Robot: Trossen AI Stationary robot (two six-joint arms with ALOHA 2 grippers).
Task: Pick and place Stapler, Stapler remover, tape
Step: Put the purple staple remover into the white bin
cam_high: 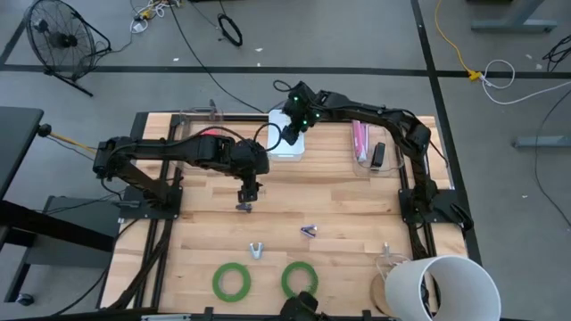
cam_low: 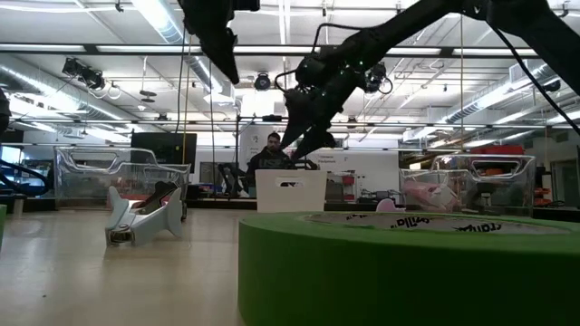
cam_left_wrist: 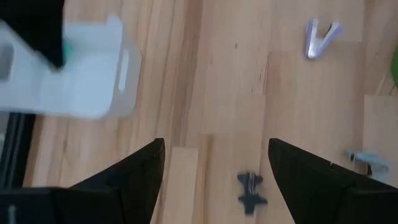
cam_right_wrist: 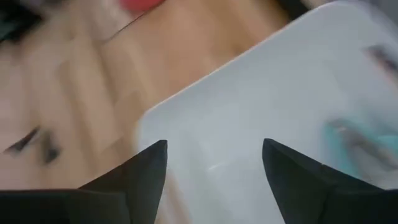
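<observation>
Two green tape rolls (cam_high: 231, 282), near-edge side of the white bin (cam_high: 287, 143): light, stiff rings; pinch across the band. Left gripper (cam_high: 244, 206) parted above a dark remover (cam_left_wrist: 250, 191); right gripper (cam_high: 287, 135) parted, empty, over the bin.

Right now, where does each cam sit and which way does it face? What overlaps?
High: overhead, straight down on the table; both arms, left claw, right claw over the white bin.
Low: table height, level into the room; green tape fills the foreground, arms come in from above, a person behind.
Left wrist: down past its open fingers at a small black remover.
Right wrist: down past its open fingers into the bin.
Shared: high and both wrist views show the bin.
</observation>
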